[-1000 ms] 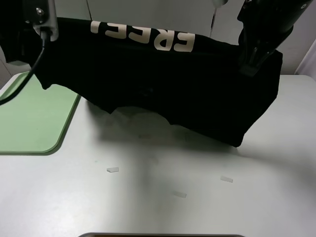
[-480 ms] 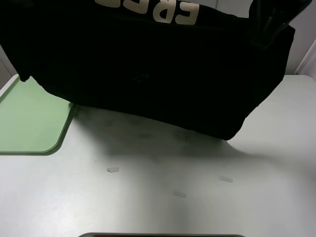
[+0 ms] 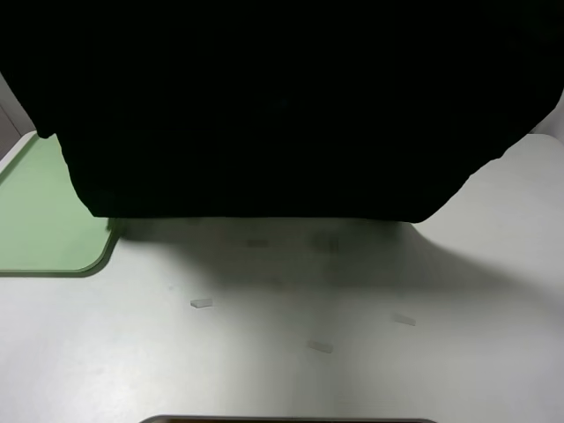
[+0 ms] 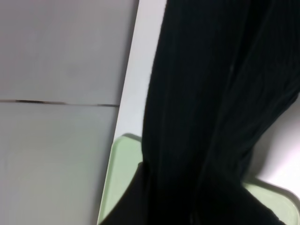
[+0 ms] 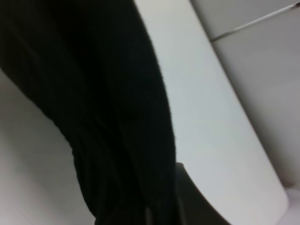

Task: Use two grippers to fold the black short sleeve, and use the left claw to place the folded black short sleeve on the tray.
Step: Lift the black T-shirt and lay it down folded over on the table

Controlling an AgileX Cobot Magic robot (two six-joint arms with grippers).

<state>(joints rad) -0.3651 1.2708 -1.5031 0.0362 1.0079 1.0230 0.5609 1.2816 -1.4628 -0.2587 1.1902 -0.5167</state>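
The black short sleeve (image 3: pixel 282 106) hangs in the air as a wide dark sheet and fills the upper half of the exterior high view. Its lower edge hangs just above the white table (image 3: pixel 352 291). Both grippers are hidden behind or above the cloth in that view. In the left wrist view the cloth (image 4: pixel 211 117) hangs down from the gripper over the green tray (image 4: pixel 122 173). In the right wrist view the cloth (image 5: pixel 93 93) hangs from the gripper above the table. The fingers themselves do not show clearly. The green tray (image 3: pixel 44 220) lies at the table's left.
Three small pale tape marks lie on the table in front: one on the left (image 3: pixel 201 303), one in the middle (image 3: pixel 320 347), one on the right (image 3: pixel 404 320). A dark edge (image 3: pixel 282 419) runs along the bottom of the view.
The shirt has been lifted higher and toward the camera. The white lettering and both arms have gone out of sight. The hem is now spread straighter and level.
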